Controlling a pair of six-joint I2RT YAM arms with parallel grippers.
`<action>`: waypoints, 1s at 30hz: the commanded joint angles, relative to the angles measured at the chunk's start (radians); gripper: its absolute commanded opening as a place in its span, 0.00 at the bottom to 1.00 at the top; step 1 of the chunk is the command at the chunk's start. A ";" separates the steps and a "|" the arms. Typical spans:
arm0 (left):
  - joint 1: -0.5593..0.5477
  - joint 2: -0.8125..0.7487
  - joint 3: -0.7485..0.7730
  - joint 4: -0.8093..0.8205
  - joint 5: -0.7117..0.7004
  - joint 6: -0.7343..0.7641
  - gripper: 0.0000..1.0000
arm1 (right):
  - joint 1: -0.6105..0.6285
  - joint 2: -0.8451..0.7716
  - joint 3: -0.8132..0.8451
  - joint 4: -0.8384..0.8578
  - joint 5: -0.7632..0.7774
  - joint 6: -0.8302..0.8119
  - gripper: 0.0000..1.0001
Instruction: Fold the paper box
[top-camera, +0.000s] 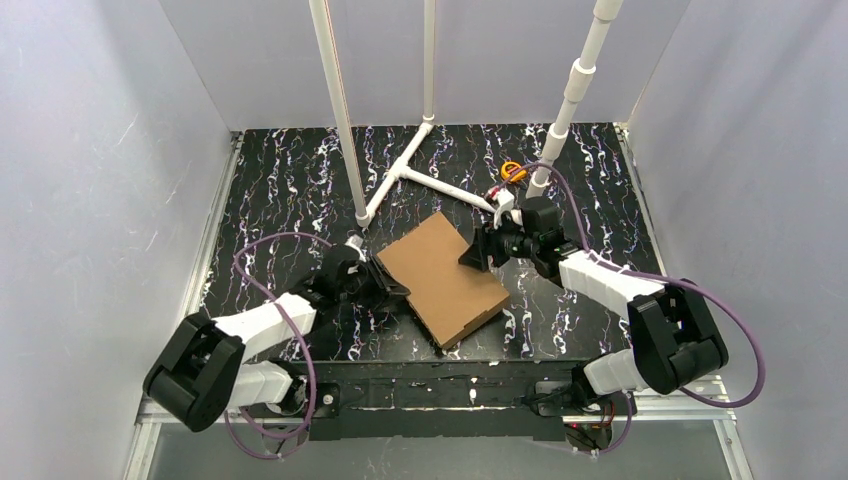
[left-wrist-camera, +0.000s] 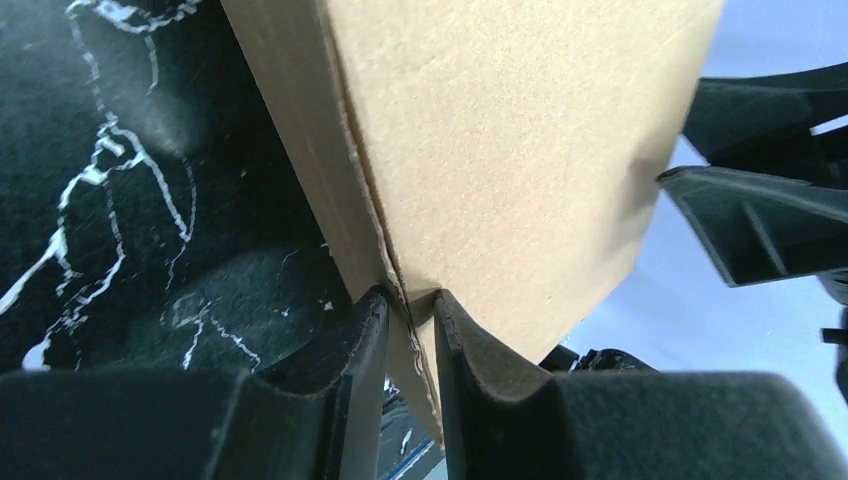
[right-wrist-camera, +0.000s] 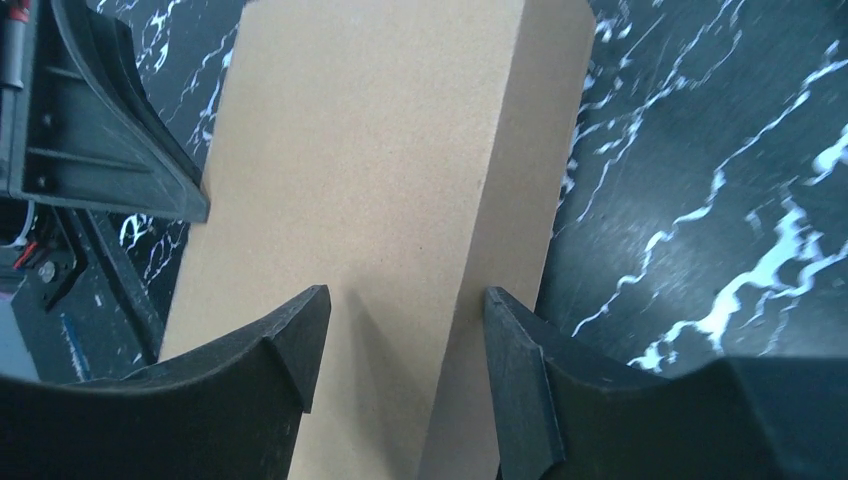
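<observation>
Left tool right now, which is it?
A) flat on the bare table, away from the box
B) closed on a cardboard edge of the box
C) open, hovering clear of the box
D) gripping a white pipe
B: in the left wrist view the left tool is clamped on a thin cardboard edge of the paper box, with cardboard filling the slot between its fingertips.
</observation>
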 joint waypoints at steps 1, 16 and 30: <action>-0.005 0.104 0.097 -0.036 -0.006 0.049 0.21 | 0.036 -0.039 0.126 -0.098 -0.107 -0.061 0.64; 0.104 0.388 0.309 -0.011 0.050 0.076 0.21 | 0.207 -0.061 0.305 -0.460 -0.019 -0.326 0.62; 0.230 0.057 0.016 -0.015 0.067 0.086 0.35 | 0.386 0.032 0.463 -0.702 -0.245 -0.612 0.71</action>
